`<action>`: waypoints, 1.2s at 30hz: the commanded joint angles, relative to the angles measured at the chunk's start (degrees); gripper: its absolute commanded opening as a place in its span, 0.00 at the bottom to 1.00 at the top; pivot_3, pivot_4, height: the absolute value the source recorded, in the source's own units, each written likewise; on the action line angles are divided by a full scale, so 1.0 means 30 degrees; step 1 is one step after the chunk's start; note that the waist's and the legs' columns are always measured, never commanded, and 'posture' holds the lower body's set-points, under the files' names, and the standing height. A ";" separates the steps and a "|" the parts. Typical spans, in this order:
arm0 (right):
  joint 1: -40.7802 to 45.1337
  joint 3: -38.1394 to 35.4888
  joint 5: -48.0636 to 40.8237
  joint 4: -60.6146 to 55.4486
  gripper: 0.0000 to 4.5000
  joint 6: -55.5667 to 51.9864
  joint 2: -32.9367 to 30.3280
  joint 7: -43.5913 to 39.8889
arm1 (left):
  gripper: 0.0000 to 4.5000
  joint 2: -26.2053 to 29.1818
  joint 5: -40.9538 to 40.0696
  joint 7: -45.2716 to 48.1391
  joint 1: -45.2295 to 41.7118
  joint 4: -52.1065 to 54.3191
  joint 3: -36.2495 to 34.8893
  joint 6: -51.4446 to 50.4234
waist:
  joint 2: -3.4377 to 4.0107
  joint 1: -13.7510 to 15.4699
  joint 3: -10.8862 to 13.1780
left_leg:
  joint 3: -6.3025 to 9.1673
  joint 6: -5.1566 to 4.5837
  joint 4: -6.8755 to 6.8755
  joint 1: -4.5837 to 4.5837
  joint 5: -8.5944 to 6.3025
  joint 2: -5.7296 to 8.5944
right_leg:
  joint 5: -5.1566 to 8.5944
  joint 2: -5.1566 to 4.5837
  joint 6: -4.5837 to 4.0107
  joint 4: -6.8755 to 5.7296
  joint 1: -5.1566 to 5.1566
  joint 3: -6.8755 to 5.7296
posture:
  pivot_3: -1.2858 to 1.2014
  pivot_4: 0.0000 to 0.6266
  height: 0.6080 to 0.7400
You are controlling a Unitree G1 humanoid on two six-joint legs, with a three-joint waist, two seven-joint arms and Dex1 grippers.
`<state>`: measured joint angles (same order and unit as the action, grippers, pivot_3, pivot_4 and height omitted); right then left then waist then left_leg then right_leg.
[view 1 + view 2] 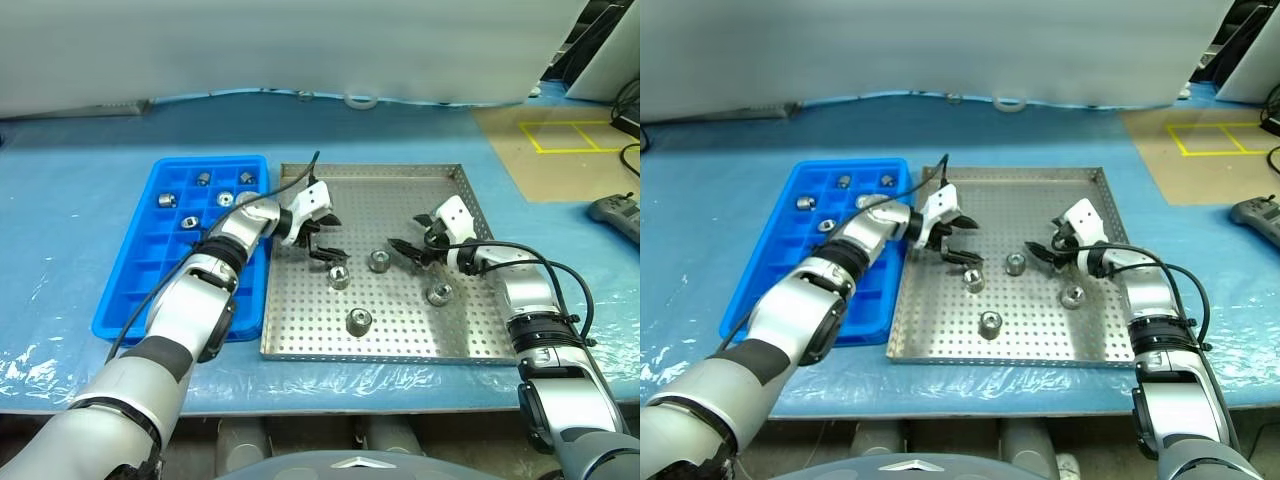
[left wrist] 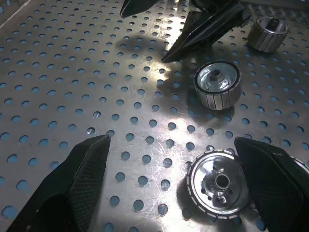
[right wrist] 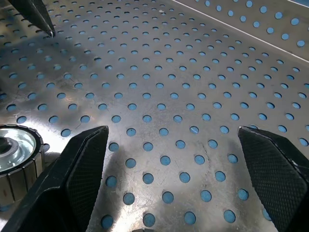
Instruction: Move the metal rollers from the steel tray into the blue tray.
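We are angling both open tools, left tool [image 1: 322, 243] and right tool [image 1: 415, 250], down over the steel tray [image 1: 400, 180], gripping nothing

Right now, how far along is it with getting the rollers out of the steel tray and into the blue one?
Partly done. Done: about five rollers sit in the blue tray. In hand: nothing gripped; the left gripper hangs open by a roller on the steel tray, with the right gripper open nearby. Left: four rollers on the steel tray, including one near its front.
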<state>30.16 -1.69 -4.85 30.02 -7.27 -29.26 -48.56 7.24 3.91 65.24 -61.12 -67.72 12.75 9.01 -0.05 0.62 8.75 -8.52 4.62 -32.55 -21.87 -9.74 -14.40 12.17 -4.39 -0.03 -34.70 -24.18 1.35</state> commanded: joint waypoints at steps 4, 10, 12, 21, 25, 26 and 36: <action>-0.0111 0.0038 -0.0251 -0.0729 0.99 0.0102 0.0091 0.0135 | 1.00 -0.0543 0.0213 -0.0448 0.1057 0.0744 0.0014 -0.0001 | -0.0005 -0.0012 0.0003 | -0.0037 -0.0052 0.0014 0.0040 -0.0033 0.0005 | 0.0000 -0.0004 0.0000 -0.0004 0.0000 0.0034 | 0.37 0.24 1.00; 0.0140 0.0211 -0.0111 -0.0407 0.99 0.0229 0.0236 0.0185 | 1.00 -0.0129 -0.0092 0.1286 0.1012 0.1396 -0.0036 -0.1689 | -0.0016 -0.0079 0.0010 | -0.0070 -0.0052 0.0061 0.0086 -0.0037 0.0008 | 0.0000 -0.0003 0.0001 -0.0002 -0.0001 0.0059 | 0.38 0.24 1.00; 0.0254 0.0277 -0.0081 -0.0311 0.99 0.0276 0.0301 0.0199 | 1.00 0.0164 0.0372 0.1362 0.0964 0.1380 0.0289 -0.1918 | -0.0017 -0.0151 0.0011 | -0.0077 -0.0048 0.0080 0.0097 -0.0036 0.0008 | 0.0000 -0.0002 0.0001 0.0004 -0.0001 0.0062 | 0.38 0.24 1.00; 0.0626 0.0519 0.0024 0.0132 1.00 0.0618 0.0333 0.0261 | 0.59 0.0548 0.0907 0.2055 0.0959 0.1715 0.1048 -0.2654 | -0.0018 -0.0435 0.0011 | -0.0080 -0.0043 0.0103 0.0106 -0.0035 0.0021 | 0.0000 -0.0007 0.0000 0.0022 0.0000 0.0068 | 0.38 0.24 1.00; 0.0677 0.0583 0.0082 0.0236 1.00 0.0742 0.0305 0.0275 | 0.36 0.0458 0.0370 0.2675 0.0889 0.2105 0.0657 -0.3600 | -0.0020 -0.0461 0.0012 | -0.0081 -0.0040 0.0102 0.0113 -0.0034 0.0031 | 0.0000 -0.0014 -0.0001 0.0020 0.0000 0.0075 | 0.39 0.24 1.00; 0.0685 0.0607 0.0092 0.0252 1.00 0.0769 0.0296 0.0272 | 0.36 0.0461 0.0199 0.2767 0.0834 0.2194 0.0487 -0.3814 | -0.0020 -0.0472 0.0012 | -0.0082 -0.0041 0.0103 0.0113 -0.0034 0.0031 | 0.0000 -0.0014 -0.0001 0.0022 -0.0001 0.0075 | 0.39 0.24 1.00; 0.0927 0.0935 0.0319 0.0752 1.00 0.1069 0.0410 0.0255 | 0.36 0.1513 -0.2389 0.3509 -0.0130 0.4251 -0.2068 -0.5377 | -0.0134 -0.0489 0.0091 | -0.0087 -0.0043 0.0140 0.0068 -0.0037 0.0032 | -0.0001 -0.0007 -0.0001 0.0062 -0.0043 0.0072 | 0.39 0.24 1.00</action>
<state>32.45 0.62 -4.12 32.00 -4.98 -28.24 -47.69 10.47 -0.41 73.86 -58.56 -59.33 8.89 -6.44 -0.45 -0.84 9.03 -8.78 4.49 -32.12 -21.69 -9.85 -14.31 12.17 -4.41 -0.04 -34.52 -24.34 1.57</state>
